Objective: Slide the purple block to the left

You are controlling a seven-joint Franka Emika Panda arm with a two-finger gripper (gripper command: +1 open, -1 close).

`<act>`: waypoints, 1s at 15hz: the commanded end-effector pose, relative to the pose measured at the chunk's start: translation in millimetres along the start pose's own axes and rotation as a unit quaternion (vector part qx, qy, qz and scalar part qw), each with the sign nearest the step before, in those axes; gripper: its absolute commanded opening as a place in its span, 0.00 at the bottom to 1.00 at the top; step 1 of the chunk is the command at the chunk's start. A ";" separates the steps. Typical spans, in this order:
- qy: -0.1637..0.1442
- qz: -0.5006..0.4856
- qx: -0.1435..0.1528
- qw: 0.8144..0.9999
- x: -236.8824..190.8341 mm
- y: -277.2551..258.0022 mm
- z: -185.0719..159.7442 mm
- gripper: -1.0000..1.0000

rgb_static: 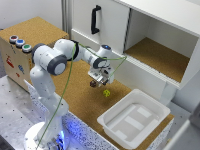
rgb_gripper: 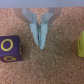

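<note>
The purple block (rgb_static: pixel 93 84) is a tiny dark cube on the cork tabletop. In the wrist view (rgb_gripper: pixel 10 48) it shows a yellow ring mark on its faces. My gripper (rgb_static: pixel 99 80) hovers low over the table, just to the exterior view's right of the block. In the wrist view my gripper (rgb_gripper: pixel 40 44) has its two fingers pressed together with nothing between them, a small gap away from the purple block. A tiny yellow-green block (rgb_static: pixel 106 93) lies on the gripper's other side and also shows in the wrist view (rgb_gripper: pixel 80 43).
A white tray (rgb_static: pixel 131 131) sits at the table's edge on the exterior view's lower right. A white cabinet with a black handle (rgb_static: pixel 95 20) and an open compartment (rgb_static: pixel 160 55) stands behind. A box with coloured buttons (rgb_static: pixel 20 43) is at the left.
</note>
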State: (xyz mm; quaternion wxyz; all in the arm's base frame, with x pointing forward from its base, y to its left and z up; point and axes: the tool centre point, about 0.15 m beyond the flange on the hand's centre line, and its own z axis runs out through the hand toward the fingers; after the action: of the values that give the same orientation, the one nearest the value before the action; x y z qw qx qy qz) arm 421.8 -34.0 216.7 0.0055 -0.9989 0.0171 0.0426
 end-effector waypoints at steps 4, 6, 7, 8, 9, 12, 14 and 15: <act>0.010 0.016 -0.018 1.000 -3.3 -37.4 18.2 0.00; 0.011 0.021 -0.023 0.999 -1.6 -47.0 19.8 0.00; 0.009 0.023 -0.022 0.999 -1.2 -50.7 19.4 0.00; 0.007 0.025 -0.024 0.999 -1.0 -55.2 20.6 0.00; 0.007 0.029 -0.028 0.999 -2.1 -59.3 20.2 0.00; 0.002 0.034 -0.041 0.999 -7.5 -72.4 17.4 0.00; -0.001 0.036 -0.042 0.998 -9.0 -83.2 15.8 0.00; -0.005 0.038 -0.041 0.998 -9.3 -92.9 16.4 0.00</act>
State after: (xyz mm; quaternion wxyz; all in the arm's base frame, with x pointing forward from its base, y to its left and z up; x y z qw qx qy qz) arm 416.0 25.4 207.3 -0.0123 -0.9981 0.0390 0.0453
